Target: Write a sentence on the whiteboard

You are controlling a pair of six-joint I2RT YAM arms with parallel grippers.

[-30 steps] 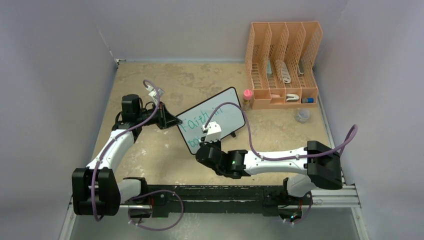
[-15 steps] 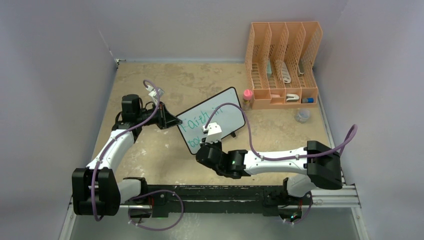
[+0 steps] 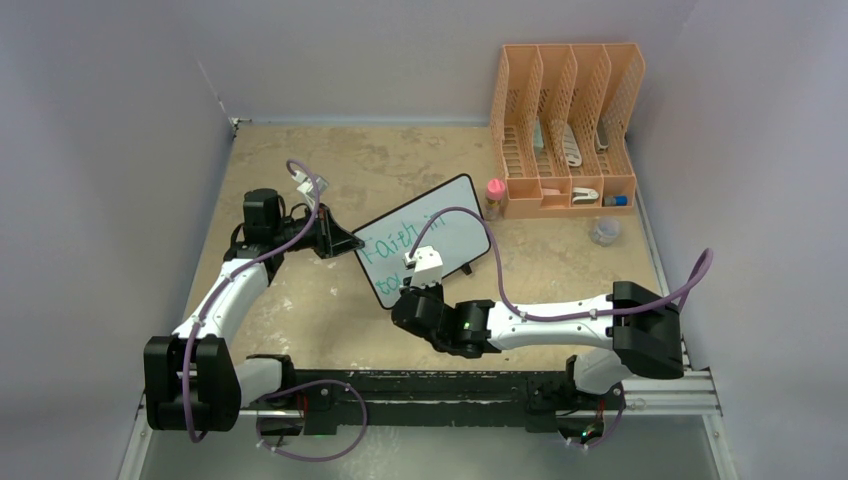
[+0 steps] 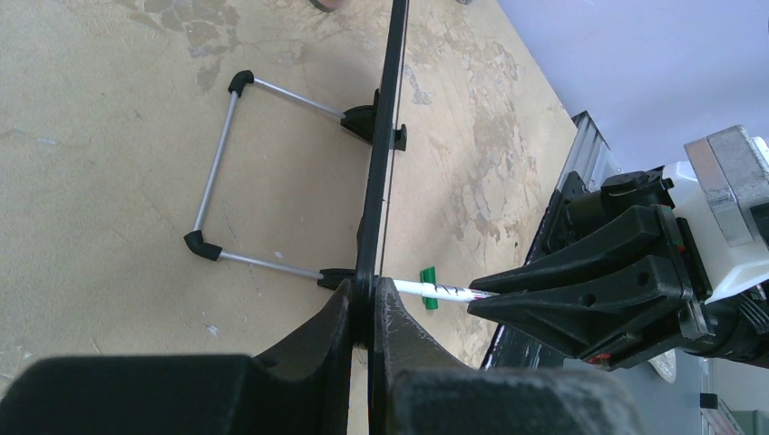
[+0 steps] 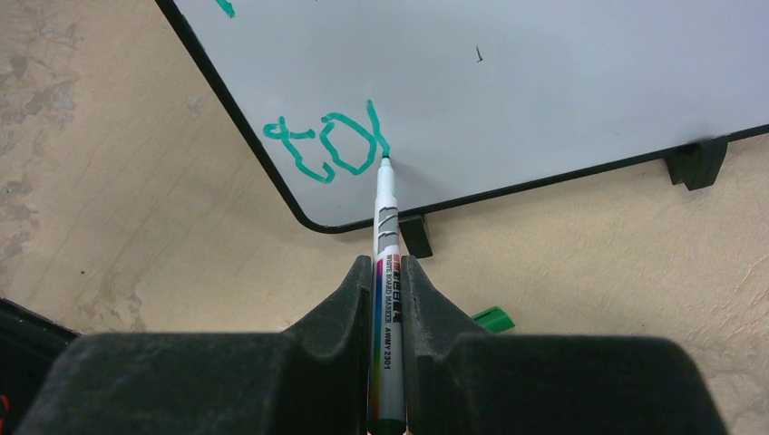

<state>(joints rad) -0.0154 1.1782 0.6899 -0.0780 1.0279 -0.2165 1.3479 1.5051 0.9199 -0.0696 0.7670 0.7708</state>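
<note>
Black right gripper (image 5: pixel 388 265) is clamped on a whiteboard marker (image 5: pixel 386 208), tip touching the whiteboard (image 5: pixel 544 82) beside the green "to" of the sentence (image 5: pixel 322 149), left-center of frame. Left gripper (image 4: pixel 364 304) pinches the board's edge, bottom center.

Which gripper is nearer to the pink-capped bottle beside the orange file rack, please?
The right. The right gripper holds a marker to the whiteboard, in front of it and near-left of the pink-capped bottle. The left gripper clamps the board's edge farthest from the bottle.
</note>
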